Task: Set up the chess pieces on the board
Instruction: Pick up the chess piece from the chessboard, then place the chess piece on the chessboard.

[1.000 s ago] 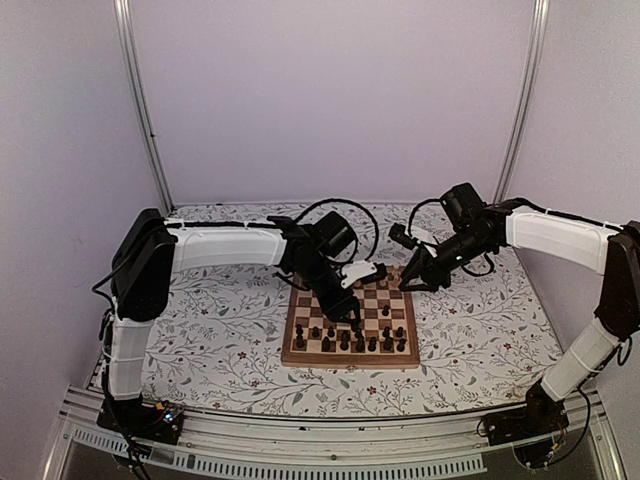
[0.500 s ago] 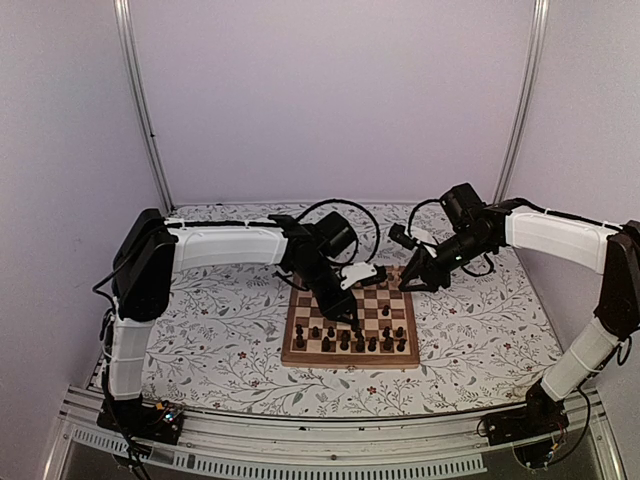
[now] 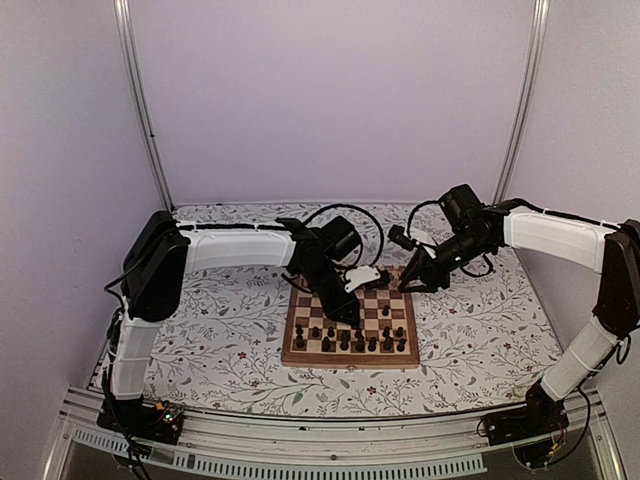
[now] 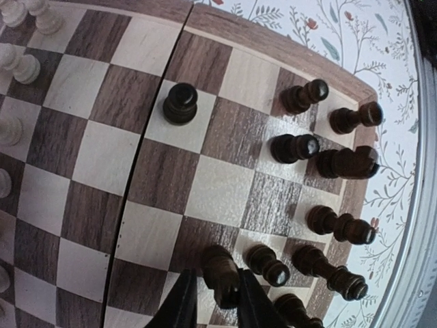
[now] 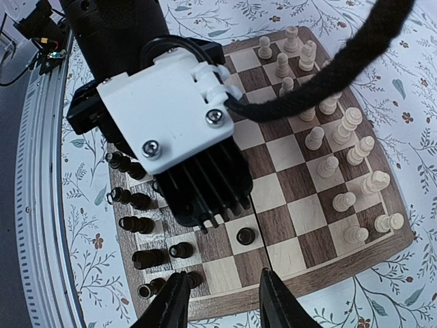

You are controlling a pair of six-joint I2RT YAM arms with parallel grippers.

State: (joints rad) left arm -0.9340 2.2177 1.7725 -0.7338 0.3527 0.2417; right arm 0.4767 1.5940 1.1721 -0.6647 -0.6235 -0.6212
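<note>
Board (image 3: 350,322) sits mid-frame on the floral worktop (image 3: 220,330) in my overhead view. My left fingers (image 4: 186,306) are clenched on a dark piece (image 4: 218,265) at the bottom centre of the left wrist view, low over the squares. Beside it, the other dark pieces (image 4: 321,147) crowd the right side of that frame. One dark pawn (image 4: 180,102) stands alone on a light square just right of the seam, upper middle. Pale pieces (image 5: 341,157) line the right side of the right wrist view. My right fingers (image 5: 172,301) are spread apart, holding nothing, above the board's edge at the bottom of that frame.
</note>
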